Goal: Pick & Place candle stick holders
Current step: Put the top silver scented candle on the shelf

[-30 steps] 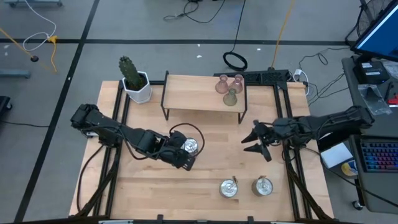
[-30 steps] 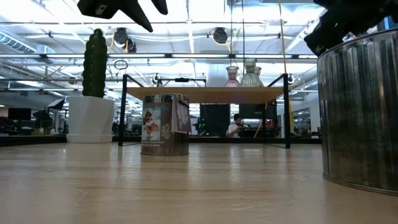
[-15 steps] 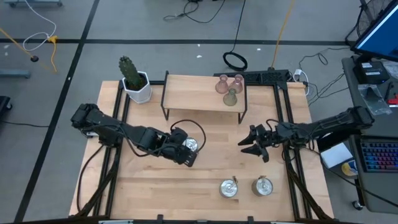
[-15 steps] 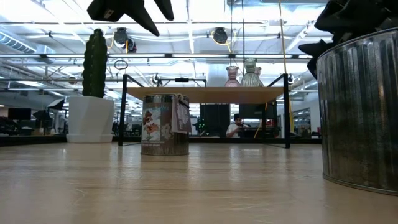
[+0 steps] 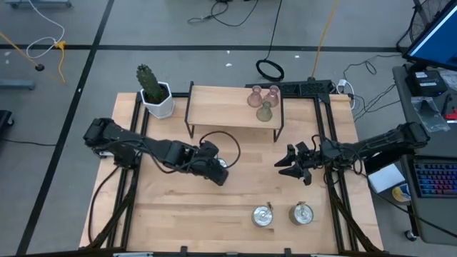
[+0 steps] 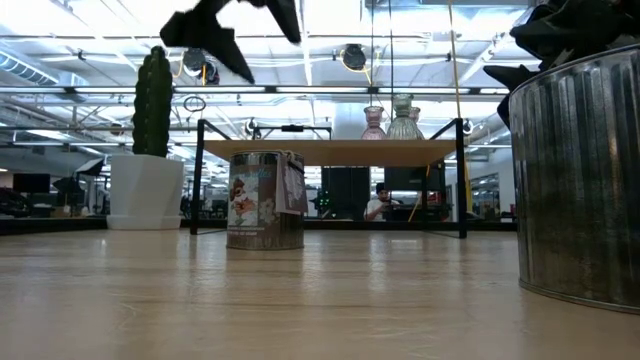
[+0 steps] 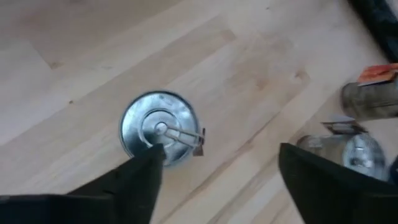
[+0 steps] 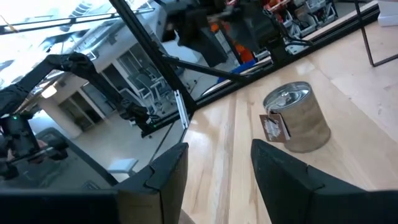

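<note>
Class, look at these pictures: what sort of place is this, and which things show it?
Probably a robotics lab or workshop: two robot arms work at a wooden table, cables trail over the floor, and a computer keyboard sits beside it.

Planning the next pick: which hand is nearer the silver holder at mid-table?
Left. The left hand hovers directly over the silver holder; the right hand hangs well off to its side.

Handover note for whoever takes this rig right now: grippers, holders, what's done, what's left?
Left gripper: open, above the mid-table silver holder, not gripping it.
Right gripper: open, empty, over the table's right half.
Glass holders: all three on the shelf.
Front silver holders: two, near the front edge.
Done: apparently the glass ones. Left: probably the three silver ones; destination not shown.
</note>
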Robot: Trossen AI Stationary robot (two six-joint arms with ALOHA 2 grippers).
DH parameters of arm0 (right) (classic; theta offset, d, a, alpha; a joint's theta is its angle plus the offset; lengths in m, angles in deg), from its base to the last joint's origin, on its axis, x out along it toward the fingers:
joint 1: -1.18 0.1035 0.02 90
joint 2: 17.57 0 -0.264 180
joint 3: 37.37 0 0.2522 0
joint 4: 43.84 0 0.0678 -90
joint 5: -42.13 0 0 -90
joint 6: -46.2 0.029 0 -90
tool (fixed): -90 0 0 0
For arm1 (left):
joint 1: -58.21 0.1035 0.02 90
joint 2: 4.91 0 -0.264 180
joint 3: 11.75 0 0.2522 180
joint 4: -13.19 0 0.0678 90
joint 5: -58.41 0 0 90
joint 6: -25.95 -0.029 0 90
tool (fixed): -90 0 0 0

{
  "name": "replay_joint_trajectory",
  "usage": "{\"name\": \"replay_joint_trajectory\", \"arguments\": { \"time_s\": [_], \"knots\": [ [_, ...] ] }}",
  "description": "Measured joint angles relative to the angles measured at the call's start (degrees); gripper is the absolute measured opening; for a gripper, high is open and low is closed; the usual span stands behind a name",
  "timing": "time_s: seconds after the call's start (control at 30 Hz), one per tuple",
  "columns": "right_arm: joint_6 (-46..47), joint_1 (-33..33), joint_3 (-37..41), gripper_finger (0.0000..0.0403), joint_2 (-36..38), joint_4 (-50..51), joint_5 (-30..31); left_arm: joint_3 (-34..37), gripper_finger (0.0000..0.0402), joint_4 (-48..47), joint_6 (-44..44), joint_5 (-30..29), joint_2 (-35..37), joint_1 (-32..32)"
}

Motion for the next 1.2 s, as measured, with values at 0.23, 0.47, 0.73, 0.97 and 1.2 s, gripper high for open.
{"name": "replay_joint_trajectory", "arguments": {
  "time_s": [0.23, 0.47, 0.73, 0.97, 1.2],
  "knots": [
    [0.2, 0.0, 0.0, 0.0167, 0.0, -0.6, 0.1, 0.0, 0.0392, 0.3, -4.0, 12.7, -5.0, 3.3],
    [0.8, 0.0, 0.0, 0.0167, 0.0, -1.2, 0.1, 0.0, 0.0353, 0.1, -7.2, 19.5, -6.1, 5.4],
    [0.9, 0.0, 0.0, 0.0167, 0.0, -1.2, 0.1, 0.0, 0.0340, 0.2, -10.0, 14.3, -5.7, 5.4],
    [0.8, 0.0, 0.0, 0.0167, 0.0, -1.2, 0.1, 0.0, 0.0361, 0.3, -10.1, 14.6, -5.7, 5.5],
    [0.8, 0.0, 0.0, 0.0167, 0.0, -1.2, 0.1, 0.0, 0.0391, 0.3, -11.5, 14.7, -5.7, 5.5]
  ]
}}
